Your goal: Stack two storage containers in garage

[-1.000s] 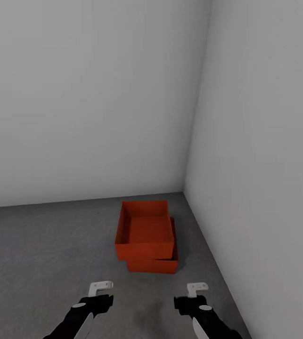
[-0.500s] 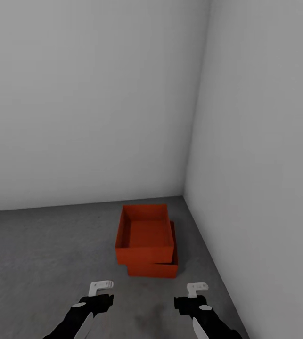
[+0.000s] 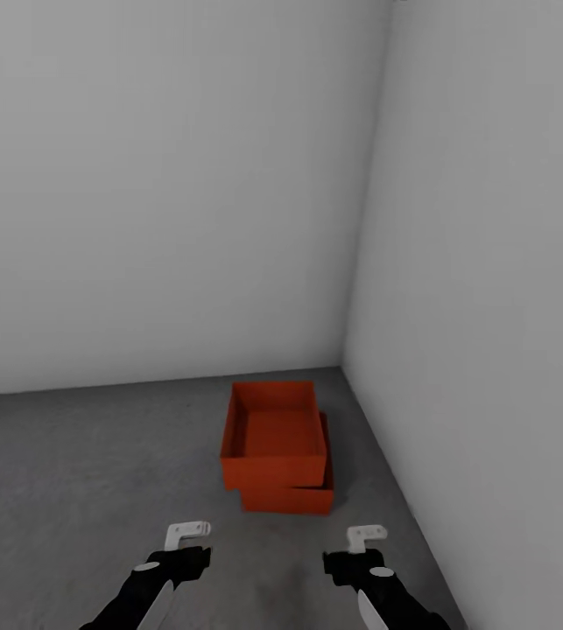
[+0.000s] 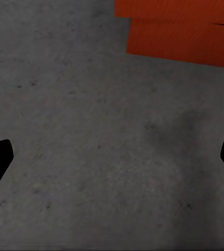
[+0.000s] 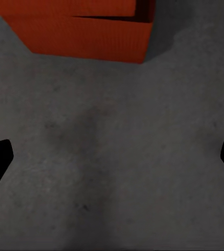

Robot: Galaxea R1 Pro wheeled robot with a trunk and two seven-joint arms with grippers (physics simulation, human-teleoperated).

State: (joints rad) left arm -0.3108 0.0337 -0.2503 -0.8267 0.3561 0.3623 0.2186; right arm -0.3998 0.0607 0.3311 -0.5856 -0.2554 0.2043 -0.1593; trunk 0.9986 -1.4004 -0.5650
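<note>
Stacking looked done: you left the upper container [image 3: 272,437] skewed on the lower container [image 3: 286,497] in the floor's [image 3: 80,472] corner; left gripper [image 3: 188,531] and right gripper [image 3: 366,533] had jaws released, holding nothing.

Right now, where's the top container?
In the head view the top container sits on the bottom container, slightly offset toward the left, on the concrete floor in the corner by the right wall, ahead of both grippers.

both arms reach fwd from the head view's bottom edge, l arm at 7 o'clock, r at 5. left gripper [image 3: 188,531] and right gripper [image 3: 367,535] hang level, well apart, jaws spread wide, nothing held.
</note>
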